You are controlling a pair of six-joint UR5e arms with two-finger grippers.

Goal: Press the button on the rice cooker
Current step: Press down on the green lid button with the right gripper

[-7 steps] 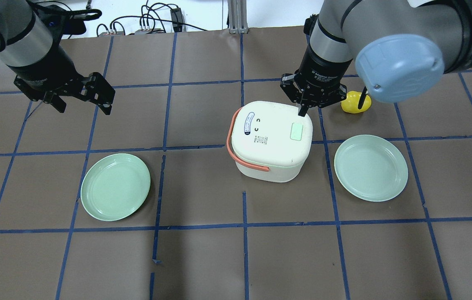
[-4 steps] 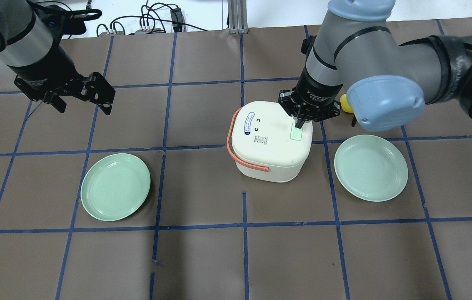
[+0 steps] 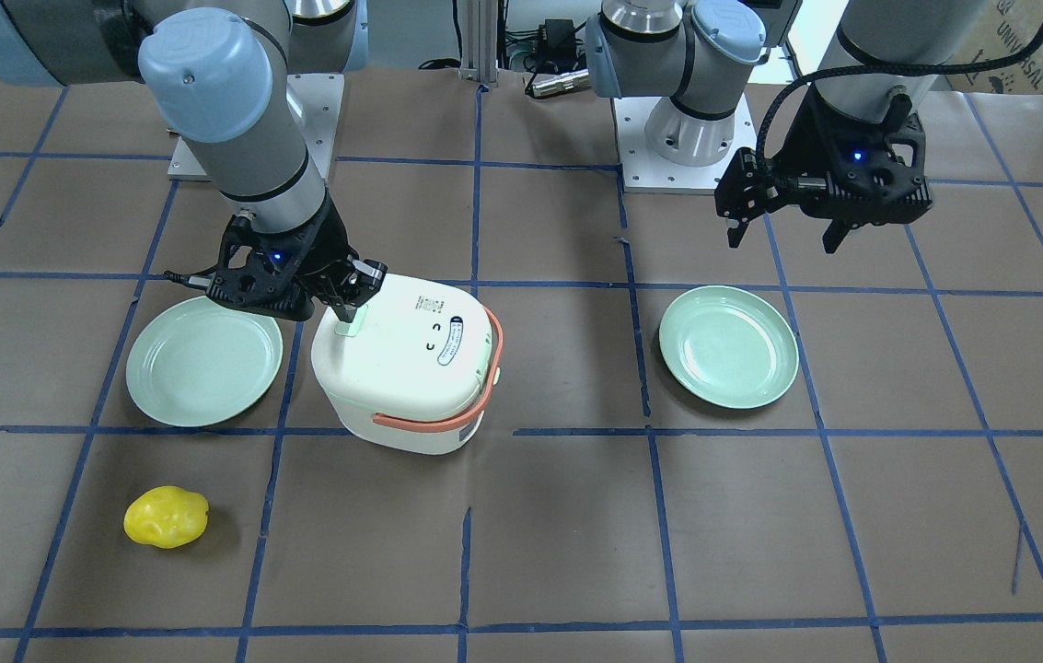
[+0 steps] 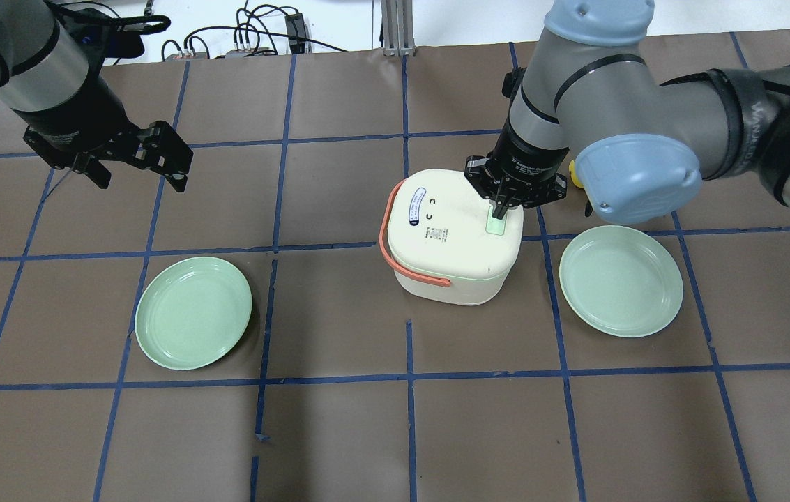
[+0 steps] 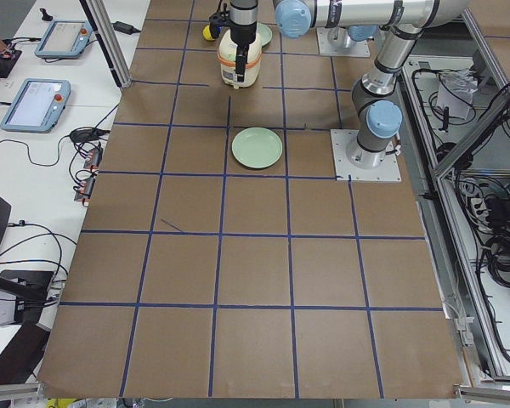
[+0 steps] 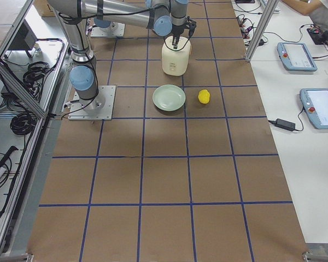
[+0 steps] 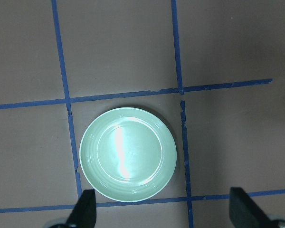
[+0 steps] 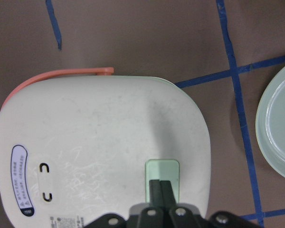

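The right end effector (image 4: 499, 209), pinched closed and empty, is pressing the button (image 8: 162, 169). The probably light rice cooker (image 4: 447, 230) is needing straight-down force

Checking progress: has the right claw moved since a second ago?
Yes. The right claw moved down onto the green button of the rice cooker.

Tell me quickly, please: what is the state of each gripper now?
Left gripper: open, holding nothing, above a green plate.
Right gripper: shut, holding nothing, tip down on the green button of the rice cooker.
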